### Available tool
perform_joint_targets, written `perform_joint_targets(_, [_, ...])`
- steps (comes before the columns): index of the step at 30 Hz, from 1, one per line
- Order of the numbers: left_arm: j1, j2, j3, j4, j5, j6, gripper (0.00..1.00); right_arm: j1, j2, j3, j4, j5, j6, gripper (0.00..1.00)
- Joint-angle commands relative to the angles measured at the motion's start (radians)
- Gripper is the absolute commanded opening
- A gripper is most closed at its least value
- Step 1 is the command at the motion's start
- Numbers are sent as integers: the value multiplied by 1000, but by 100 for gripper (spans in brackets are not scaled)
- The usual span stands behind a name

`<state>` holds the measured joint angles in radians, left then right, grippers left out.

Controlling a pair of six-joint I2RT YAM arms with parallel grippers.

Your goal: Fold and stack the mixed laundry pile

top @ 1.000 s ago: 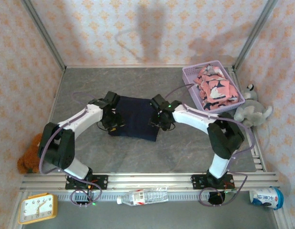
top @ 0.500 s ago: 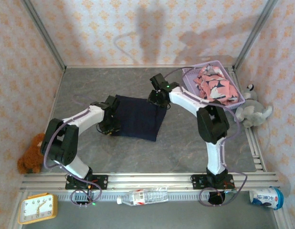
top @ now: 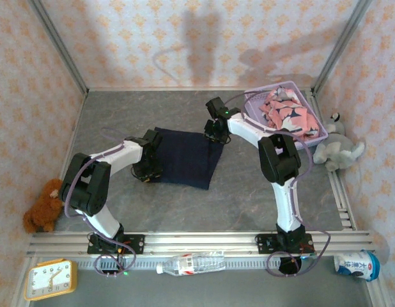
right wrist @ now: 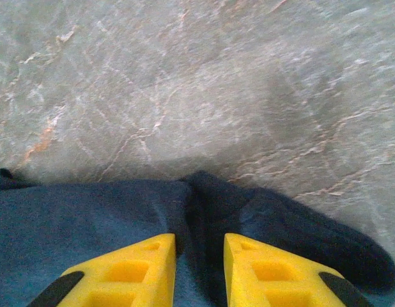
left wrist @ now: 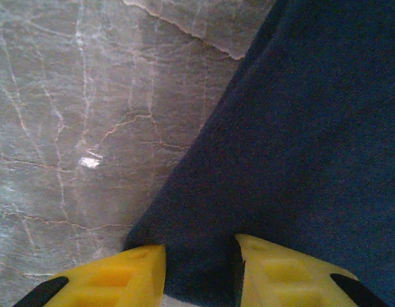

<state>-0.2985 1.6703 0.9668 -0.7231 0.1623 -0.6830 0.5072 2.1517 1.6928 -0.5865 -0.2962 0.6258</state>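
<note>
The workspace is closed in on three sides by papered walls (top: 185,45). The marbled grey tabletop (top: 248,192) looks smooth, so cloth is likely to slide on it. The navy cloth (top: 185,157) is spread mid-tabletop; it is judged soft, limp and light, and best taken at the corners. The shark-print pink cloth (top: 287,116) is heaped in the lavender basket (top: 254,102). The left gripper (left wrist: 201,246) and right gripper (right wrist: 199,240) are set astride navy edges, but whether they are clenched cannot be told.
</note>
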Motion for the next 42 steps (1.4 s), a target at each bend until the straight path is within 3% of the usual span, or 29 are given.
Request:
perform_joint_targets(1, [6, 34, -28, 8, -58, -16, 33, 4, 10, -4, 48, -44, 24, 30])
perform_joint_targets(5, [6, 44, -29, 11, -58, -21, 33, 2, 23, -4, 46, -46, 22, 29])
perform_joint_targets(12, [6, 76, -18, 15, -60, -53, 32, 1, -34, -28, 36, -19, 11, 0])
perform_joint_targets(21, [6, 71, -7, -1, -81, -68, 32, 3, -201, -100, -57, 24, 29, 0])
perform_joint_targets(27, [4, 96, 0, 20, -65, -90, 31, 2, -348, -282, -154, 110, 96, 0])
perform_joint_targets(35, [2, 126, 15, 24, -61, -100, 31, 8, -346, -523, -69, 152, 269, 0])
perform_joint_targets(42, [1, 104, 46, 0, -45, -55, 34, -5, -290, -424, -81, 199, 184, 1])
